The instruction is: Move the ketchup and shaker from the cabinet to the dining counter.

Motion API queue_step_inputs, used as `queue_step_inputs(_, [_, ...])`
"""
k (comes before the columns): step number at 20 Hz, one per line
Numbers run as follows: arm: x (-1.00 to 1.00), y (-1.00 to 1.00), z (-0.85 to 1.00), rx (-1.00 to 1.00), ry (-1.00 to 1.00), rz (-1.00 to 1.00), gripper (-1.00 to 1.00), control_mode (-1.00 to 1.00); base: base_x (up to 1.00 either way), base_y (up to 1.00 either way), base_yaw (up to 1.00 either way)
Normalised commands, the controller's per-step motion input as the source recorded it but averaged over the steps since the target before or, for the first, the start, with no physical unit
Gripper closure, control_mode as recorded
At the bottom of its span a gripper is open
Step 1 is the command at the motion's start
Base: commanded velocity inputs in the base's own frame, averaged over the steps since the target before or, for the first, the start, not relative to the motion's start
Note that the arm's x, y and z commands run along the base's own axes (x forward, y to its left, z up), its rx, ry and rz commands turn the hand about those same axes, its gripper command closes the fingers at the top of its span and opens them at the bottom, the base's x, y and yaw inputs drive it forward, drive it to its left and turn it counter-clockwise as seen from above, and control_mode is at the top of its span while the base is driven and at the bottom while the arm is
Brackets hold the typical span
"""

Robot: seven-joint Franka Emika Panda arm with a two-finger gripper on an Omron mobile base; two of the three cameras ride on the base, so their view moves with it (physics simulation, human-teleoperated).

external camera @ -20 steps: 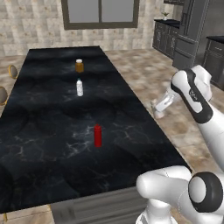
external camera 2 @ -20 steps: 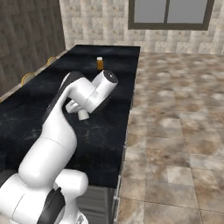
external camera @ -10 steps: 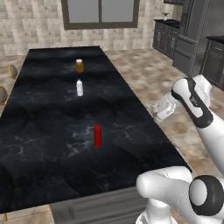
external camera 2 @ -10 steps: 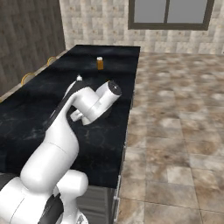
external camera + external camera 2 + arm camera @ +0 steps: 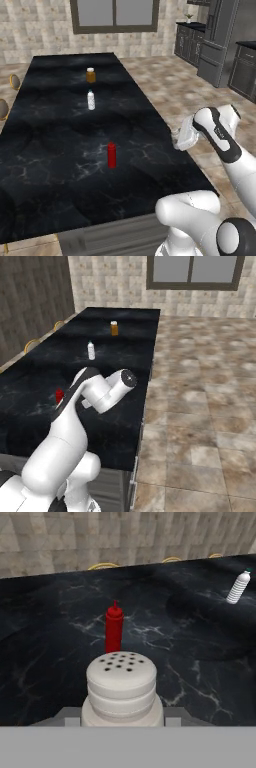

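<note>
My gripper (image 5: 121, 718) is shut on the shaker (image 5: 121, 687), a stubby pale cylinder with a holed cap, upright between the fingers. In the left base view the gripper (image 5: 177, 137) hovers at the right edge of the dining counter (image 5: 55, 130), a long black top with white veins. The ketchup (image 5: 114, 629), a slim red bottle, stands upright on the counter just beyond the shaker. It also shows as the ketchup (image 5: 111, 155) left of the hand, and as the ketchup (image 5: 59, 395) half hidden behind my arm. The cabinet is out of the hand view.
A slim white bottle (image 5: 91, 100) and an amber jar (image 5: 90, 75) stand farther along the counter. Stool backs (image 5: 102, 564) line its far side. Tiled floor (image 5: 200, 406) runs along the right, with dark cabinets (image 5: 220, 55) beyond.
My hand, with the shaker in it, has dropped lower and come nearer along the counter's right edge. The bottles on the counter have not moved.
</note>
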Motion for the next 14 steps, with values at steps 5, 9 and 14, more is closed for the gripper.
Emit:
queue_step_inputs(5, [0.05, 0.01, -0.2, 0.0, -0.08, 0.08, 1.0, -1.0, 0.0, 0.0, 0.0])
queue_step_inputs(9, [0.0, 0.0, 0.0, 0.07, 0.0, 0.05, 1.0, -1.0, 0.0, 0.0, 0.0])
queue_step_inputs(14, [0.0, 0.0, 0.0, 0.13, 0.04, 0.0, 1.0, -1.0, 0.0, 0.0, 0.0])
